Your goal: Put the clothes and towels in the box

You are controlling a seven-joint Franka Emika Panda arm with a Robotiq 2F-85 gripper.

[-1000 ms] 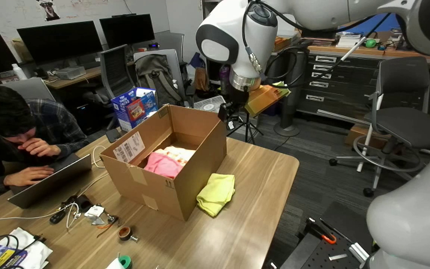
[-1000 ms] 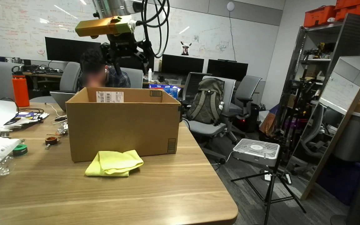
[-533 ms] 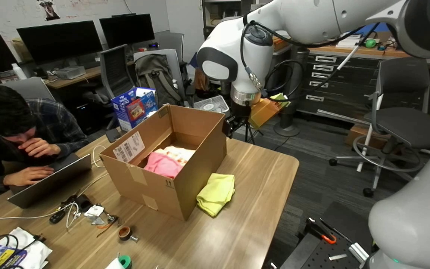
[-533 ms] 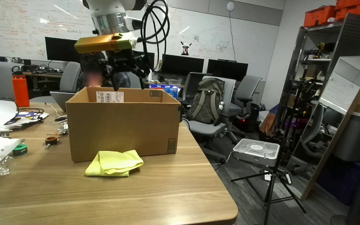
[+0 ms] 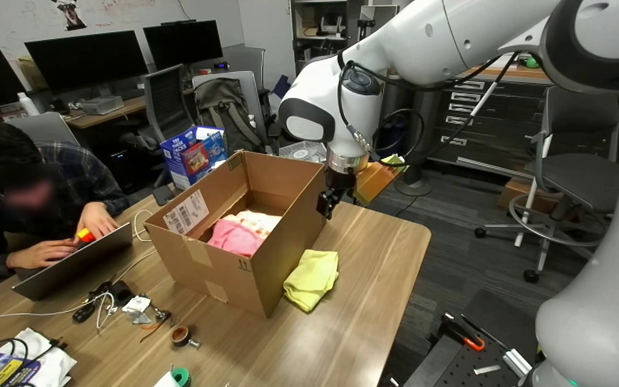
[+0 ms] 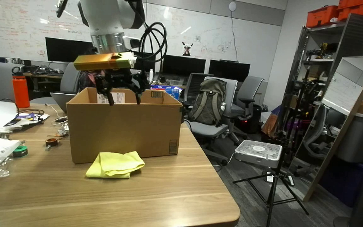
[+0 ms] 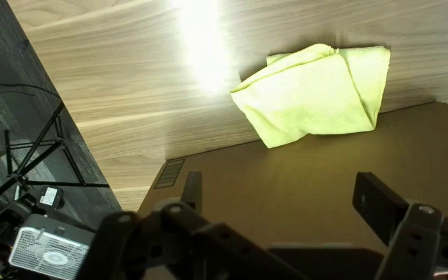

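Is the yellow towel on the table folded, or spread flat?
Folded: the yellow towel lies in overlapping layers beside the box, its fold edges visible in the wrist view.

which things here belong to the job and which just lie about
For the job: cardboard box, pink cloth and pale patterned cloth inside it, yellow cloth beside it, gripper
Just lying about: orange bottle, backpack, brown roll, green roll, fan

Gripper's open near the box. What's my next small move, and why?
I'd probably shift the gripper toward the yellow towel, jaws open, before lowering. The towel lies on the table beside the box; in the wrist view the fingers appear over the box's side, the towel beyond them, so going straight down might scrape the box.
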